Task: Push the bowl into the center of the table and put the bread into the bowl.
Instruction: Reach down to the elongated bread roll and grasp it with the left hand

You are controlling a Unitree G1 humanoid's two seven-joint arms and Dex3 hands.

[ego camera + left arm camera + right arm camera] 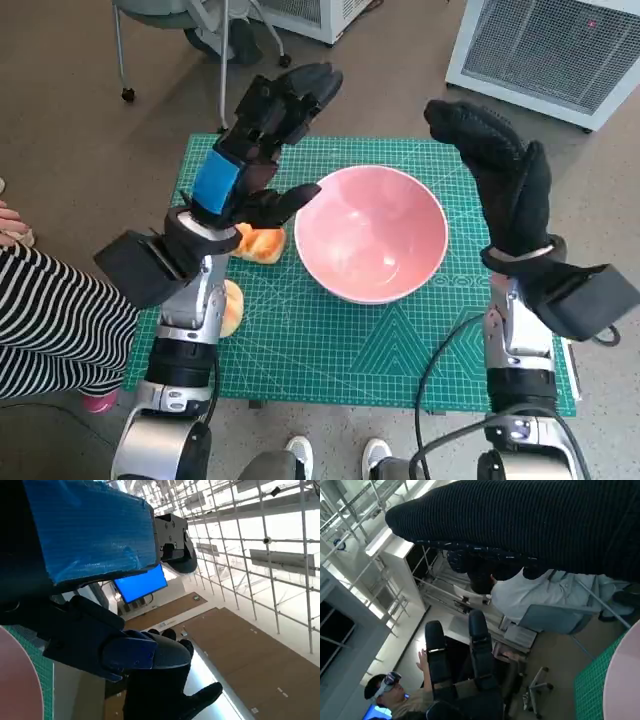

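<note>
A pink bowl (371,232) stands empty near the middle of the green cutting mat (400,345); its rim also shows in the left wrist view as a pink bowl edge (12,680) and in the right wrist view as a pink bowl edge (625,685). Two pieces of golden bread lie left of it: one bread roll (262,243) just beside the bowl, another bread piece (231,307) partly hidden under my left forearm. My left hand (268,130) is raised above the mat's left side, fingers spread, holding nothing. My right hand (500,160) is raised right of the bowl, fingers extended, empty.
A person in a striped garment (50,320) sits at the left. A chair base (190,30) and white appliances (550,50) stand beyond the table. Feet (335,455) show at the near edge. Another person with a headset (395,690) appears in the right wrist view.
</note>
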